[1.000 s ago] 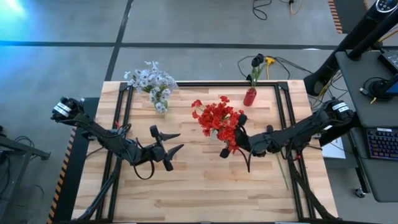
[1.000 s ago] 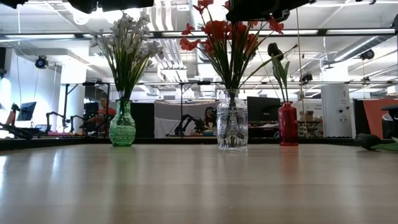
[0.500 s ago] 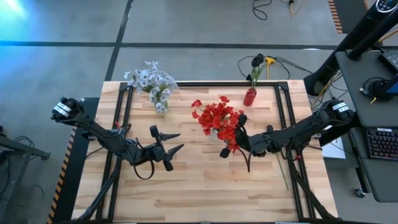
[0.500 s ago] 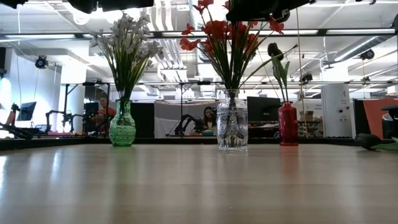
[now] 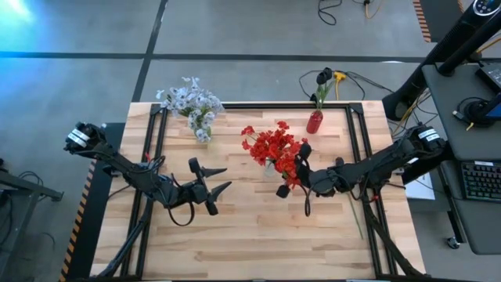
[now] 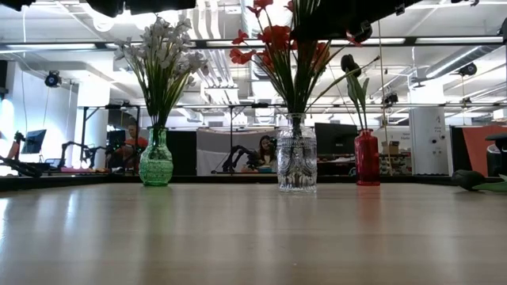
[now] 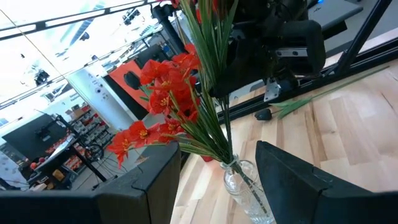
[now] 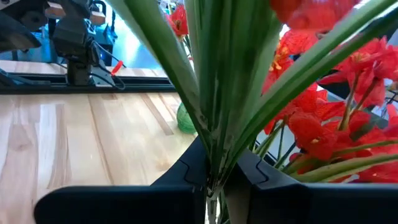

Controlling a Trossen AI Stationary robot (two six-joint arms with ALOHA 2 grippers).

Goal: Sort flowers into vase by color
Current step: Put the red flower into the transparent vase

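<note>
Worktop: light wood slats w/ dark rails along both sides; both arms reach in over it, one from each side.
Left arm: comes in from the left side, idle over the middle-left of the worktop. Left gripper has fingers spread, nothing between them, well apart from all vases.
Right arm: comes in from the right side, wrist just beside the red bunch. Right gripper has fingers pressed together, pinching a bundle of green stems of a red spray, right above the clear vase.
Red flowers: biggest bunch, mid worktop, stems down in the clear vase; blossoms fan out toward the left arm's side in high view. Left wrist view shows the stems entering the vase neck at a slant.
White-lavender flowers: far-left corner area, standing in the green vase; upright, well apart from both grippers.
Dark flower: far side, right of centre, in the red vase; one dark blossom on a thin stem, tilted a bit.
Loose stem: thin green stem lying flat on the worktop near the right arm, on the near-right part; blossom colour can't tell from above. Low view shows a dark blossom lying at the worktop's right edge.
Background: person seated at a desk behind the clear vase, far off in the room.
</note>
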